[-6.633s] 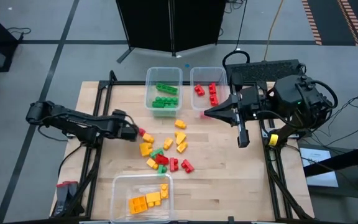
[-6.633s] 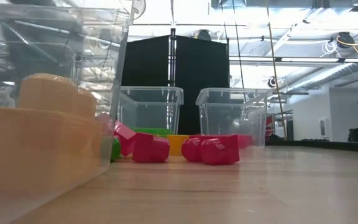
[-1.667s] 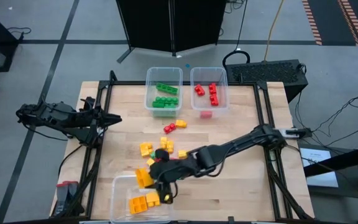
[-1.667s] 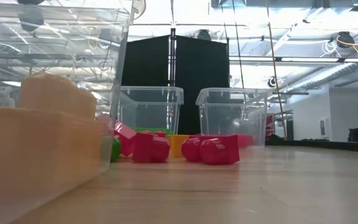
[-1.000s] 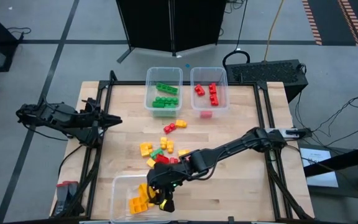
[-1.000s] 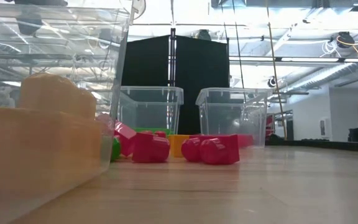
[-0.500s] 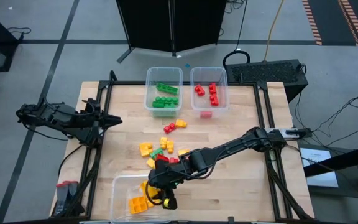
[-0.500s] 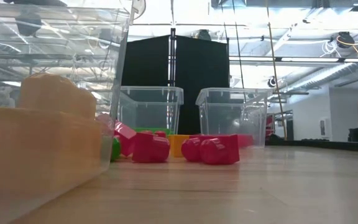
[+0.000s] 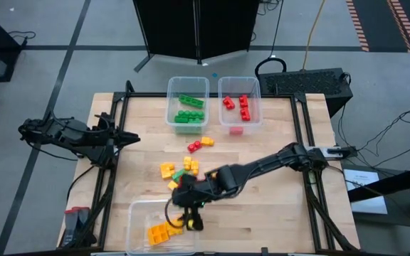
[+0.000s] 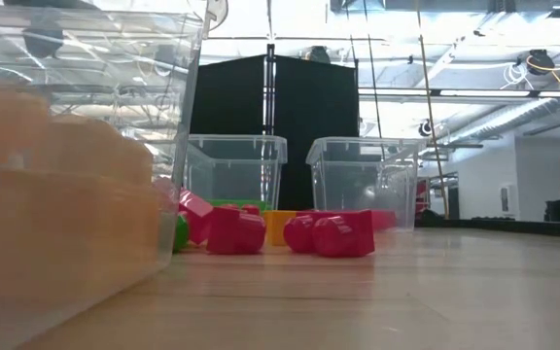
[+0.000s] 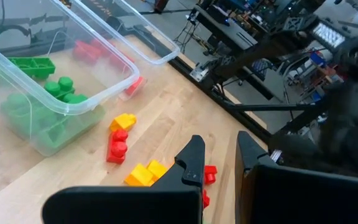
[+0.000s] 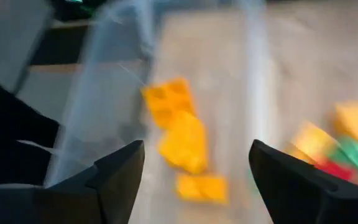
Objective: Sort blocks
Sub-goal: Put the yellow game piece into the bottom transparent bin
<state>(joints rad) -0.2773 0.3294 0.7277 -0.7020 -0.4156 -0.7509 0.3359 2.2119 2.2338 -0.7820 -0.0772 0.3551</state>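
While the right end effector hangs released over the near tub, that tub holds yellow-orange blocks. At the far edge of the desk, one tub holds green blocks and its neighbour red blocks. Mixed blocks lie loose between them. Off to the side, the left end effector waits slightly parted.

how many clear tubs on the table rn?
3. Green-block tub at the far edge, red-block tub beside it, yellow-block tub at the near edge, with the right gripper over its rim.
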